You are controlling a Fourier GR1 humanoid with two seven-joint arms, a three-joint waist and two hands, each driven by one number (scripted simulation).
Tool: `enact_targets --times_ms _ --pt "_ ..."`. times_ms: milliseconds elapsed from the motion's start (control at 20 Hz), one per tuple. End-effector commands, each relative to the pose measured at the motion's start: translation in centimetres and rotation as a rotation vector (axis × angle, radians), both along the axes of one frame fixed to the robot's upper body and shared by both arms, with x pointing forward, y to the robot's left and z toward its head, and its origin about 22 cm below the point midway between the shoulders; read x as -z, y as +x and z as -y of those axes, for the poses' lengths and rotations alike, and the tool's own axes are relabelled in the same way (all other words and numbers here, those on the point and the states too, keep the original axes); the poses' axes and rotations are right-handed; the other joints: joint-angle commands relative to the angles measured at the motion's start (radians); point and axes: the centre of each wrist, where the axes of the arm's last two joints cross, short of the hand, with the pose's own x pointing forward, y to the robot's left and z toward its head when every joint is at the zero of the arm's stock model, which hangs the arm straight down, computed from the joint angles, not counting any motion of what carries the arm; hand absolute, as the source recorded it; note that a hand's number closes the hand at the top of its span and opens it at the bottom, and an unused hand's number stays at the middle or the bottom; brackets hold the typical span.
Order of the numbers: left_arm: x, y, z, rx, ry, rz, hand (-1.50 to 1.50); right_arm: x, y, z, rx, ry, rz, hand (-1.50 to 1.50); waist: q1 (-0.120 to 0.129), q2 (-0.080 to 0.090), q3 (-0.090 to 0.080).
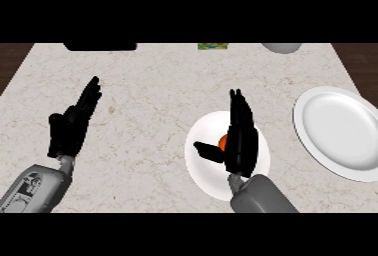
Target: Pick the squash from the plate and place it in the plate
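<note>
A small white plate (203, 132) lies in the middle of the counter, and on it an orange squash (222, 142) shows only as a sliver. My right hand (241, 137) hovers over this plate with straight fingers pointing away and the thumb spread to the left, hiding most of the squash. A larger white plate (336, 130) lies at the right edge, with nothing on it. My left hand (72, 125) rests open at the left, fingers up, far from both plates.
Along the counter's far edge sit a black object (100, 46), a small green item (212, 47) and a grey rounded thing (282, 47). Dark floor shows past the counter's left and right corners.
</note>
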Motion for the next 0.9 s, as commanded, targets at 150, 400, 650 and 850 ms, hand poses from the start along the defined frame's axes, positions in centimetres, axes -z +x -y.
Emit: enact_targets --times_ms 150,400,650,850 --pt "0.0 0.6 -0.8 -0.020 0.000 -0.006 0.00 -4.1 -0.7 -1.4 0.056 -0.200 -0.321 -1.50 -0.017 -0.003 -0.002" --pt "0.2 0.1 0.6 -0.009 0.002 0.000 0.00 -9.9 -0.2 -0.6 0.069 -0.214 -0.477 -1.50 -0.001 0.000 0.001" --pt "-1.6 0.8 0.3 0.002 -0.004 0.011 0.00 -9.9 -0.7 -0.9 0.087 -0.246 -0.623 -1.50 0.009 0.003 0.002" --pt "-0.8 -0.1 0.8 0.012 -0.021 0.006 0.00 -8.3 0.9 1.4 0.102 -0.213 -0.670 -1.50 0.018 0.006 0.003"
